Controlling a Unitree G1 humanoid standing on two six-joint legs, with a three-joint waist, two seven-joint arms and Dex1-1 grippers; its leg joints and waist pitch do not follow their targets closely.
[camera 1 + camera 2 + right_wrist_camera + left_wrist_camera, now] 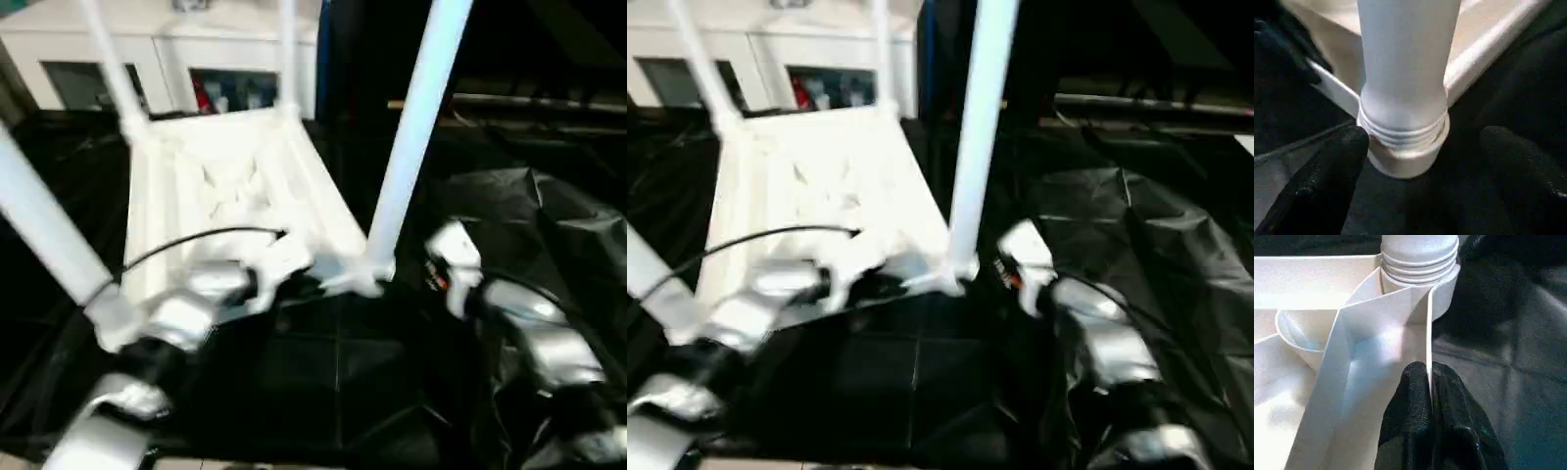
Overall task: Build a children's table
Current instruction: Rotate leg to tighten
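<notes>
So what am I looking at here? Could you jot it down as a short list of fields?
Object: children's table, white, lying upside down
Surface: black-covered work table
Legs: four white legs standing up from the corner sockets, including the near right leg
Left gripper: shut on the thin rim of the tabletop, near a corner socket
Right gripper: open, one finger on either side of the near right leg's base, not touching it
Background: white glass-door cabinet
</notes>
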